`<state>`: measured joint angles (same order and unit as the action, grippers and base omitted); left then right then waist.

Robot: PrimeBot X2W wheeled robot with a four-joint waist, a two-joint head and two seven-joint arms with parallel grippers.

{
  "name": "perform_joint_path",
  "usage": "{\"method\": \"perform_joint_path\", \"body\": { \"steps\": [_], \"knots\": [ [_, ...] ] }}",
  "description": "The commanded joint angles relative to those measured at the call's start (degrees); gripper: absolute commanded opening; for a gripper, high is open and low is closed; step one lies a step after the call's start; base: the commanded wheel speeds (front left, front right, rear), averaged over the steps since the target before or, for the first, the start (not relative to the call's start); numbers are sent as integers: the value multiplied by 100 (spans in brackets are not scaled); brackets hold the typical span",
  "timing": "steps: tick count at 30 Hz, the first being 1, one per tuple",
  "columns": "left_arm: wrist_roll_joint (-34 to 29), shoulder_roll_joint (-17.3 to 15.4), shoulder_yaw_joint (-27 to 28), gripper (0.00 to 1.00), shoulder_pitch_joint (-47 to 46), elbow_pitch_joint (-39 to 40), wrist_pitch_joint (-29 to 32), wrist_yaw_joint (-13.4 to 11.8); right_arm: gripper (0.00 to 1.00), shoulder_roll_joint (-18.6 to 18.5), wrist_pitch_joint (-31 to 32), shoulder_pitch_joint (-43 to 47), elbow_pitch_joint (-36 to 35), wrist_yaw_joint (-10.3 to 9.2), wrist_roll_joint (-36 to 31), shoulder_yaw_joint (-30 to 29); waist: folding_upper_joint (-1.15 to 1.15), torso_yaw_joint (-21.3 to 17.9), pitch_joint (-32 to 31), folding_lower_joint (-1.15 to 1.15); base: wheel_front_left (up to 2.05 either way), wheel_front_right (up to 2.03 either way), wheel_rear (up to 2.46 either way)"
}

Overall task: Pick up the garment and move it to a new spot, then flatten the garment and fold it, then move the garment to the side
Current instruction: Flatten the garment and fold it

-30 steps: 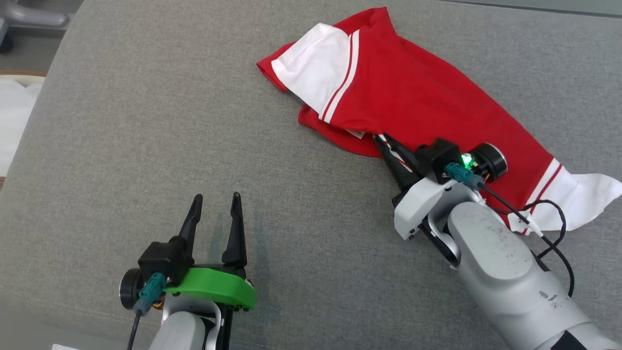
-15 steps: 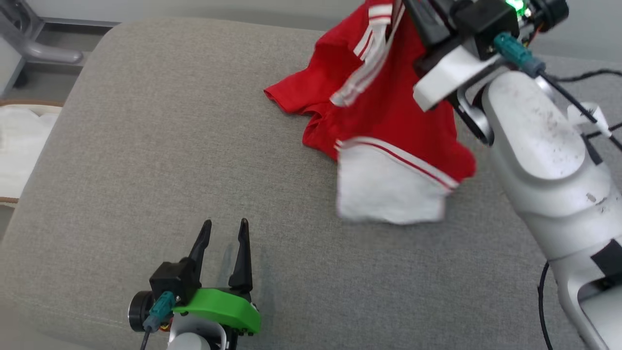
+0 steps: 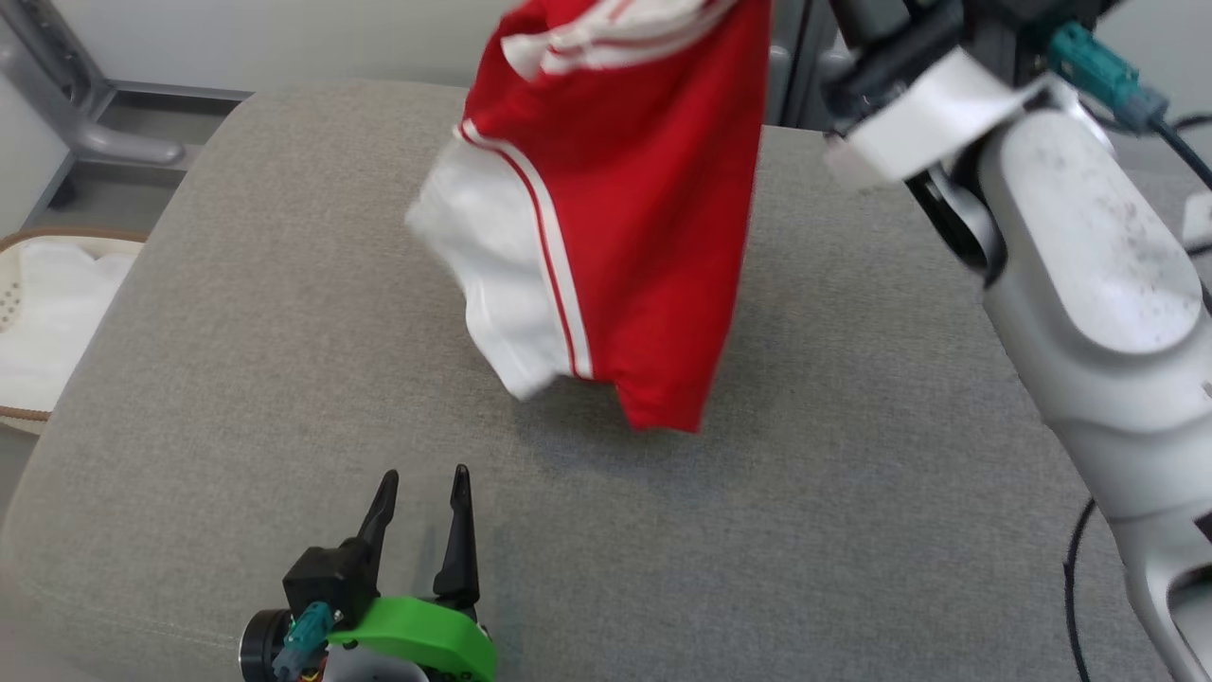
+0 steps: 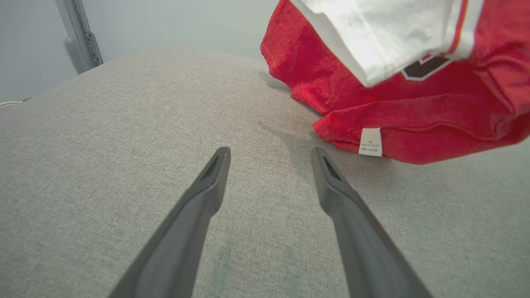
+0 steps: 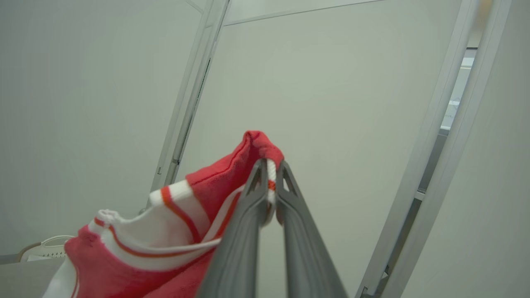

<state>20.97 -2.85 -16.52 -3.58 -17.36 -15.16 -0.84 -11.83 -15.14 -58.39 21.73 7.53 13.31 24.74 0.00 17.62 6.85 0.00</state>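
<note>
Sitting off the left edge of the grey padded worktop (image 3: 237,332), a pale basket (image 3: 28,284) holds white cloth and plays no part here. Next along, the left pincer (image 3: 424,472) lies low near the front edge. Its fingers point away from the robot, spread wide and empty, and parked there it looks ready to take a corner once the cloth comes down.

Mid-worktop hangs the garment (image 3: 644,189), a red body with a white sleeve (image 3: 492,275) drooping on its left side. It is bunched into one long drape because it is gripped at a single point up top. In the left wrist view its lowest fold, bearing the small white label (image 4: 370,141), sits at or just above the grey surface; whether it touches I cannot tell.

Furthest right, the right pincer (image 5: 269,165) is clamped narrow on a striped trim edge of the garment. The right arm (image 3: 1089,284) reaches up and forward with the forearm steeply raised, which I judge to be carrying height for the move to a new spot.
</note>
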Motion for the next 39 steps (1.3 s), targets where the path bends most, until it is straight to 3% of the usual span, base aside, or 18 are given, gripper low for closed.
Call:
{"method": "perform_joint_path", "body": {
  "steps": [1,6,8,9,15,22,26,30,36,39],
  "knots": [
    [-48,-13,16,100,13,-1,5,5,0,-229,2,381,-10,-9,88,-80,0,-271,116,0,0,0,0],
    [-96,-13,18,100,-139,22,4,16,3,-916,3,1571,303,-8,111,-443,0,-574,276,0,0,0,0],
    [-133,-14,33,100,-176,8,4,28,47,-1112,2,1965,604,-8,19,-647,0,-697,323,0,0,0,0],
    [-147,-13,31,100,-203,-4,5,33,100,-1175,2,2138,846,-9,0,-829,0,-763,347,0,0,0,0],
    [-215,-14,63,100,-332,-39,5,71,100,-969,-3,2512,1209,-8,-345,-1695,0,-1067,434,0,0,0,0],
    [-174,-14,-22,100,-423,-73,4,85,100,-434,-2,2706,967,-8,-458,-1781,0,-1180,425,0,0,0,0],
    [-122,-14,-101,100,-441,-59,4,70,100,-160,-2,2792,785,-8,-428,-1318,0,-1116,416,0,0,0,0],
    [-97,-14,-122,100,-425,-41,5,45,100,124,-2,2874,637,-8,-241,-418,0,-989,427,0,0,0,0],
    [-54,-14,-151,100,-367,-62,5,37,100,290,-2,2854,782,-9,154,1092,0,-775,438,0,0,0,0],
    [-44,-14,-170,100,-337,-75,4,26,100,260,-2,2760,1024,-9,253,1569,0,-687,433,0,0,0,0]
  ]
}}
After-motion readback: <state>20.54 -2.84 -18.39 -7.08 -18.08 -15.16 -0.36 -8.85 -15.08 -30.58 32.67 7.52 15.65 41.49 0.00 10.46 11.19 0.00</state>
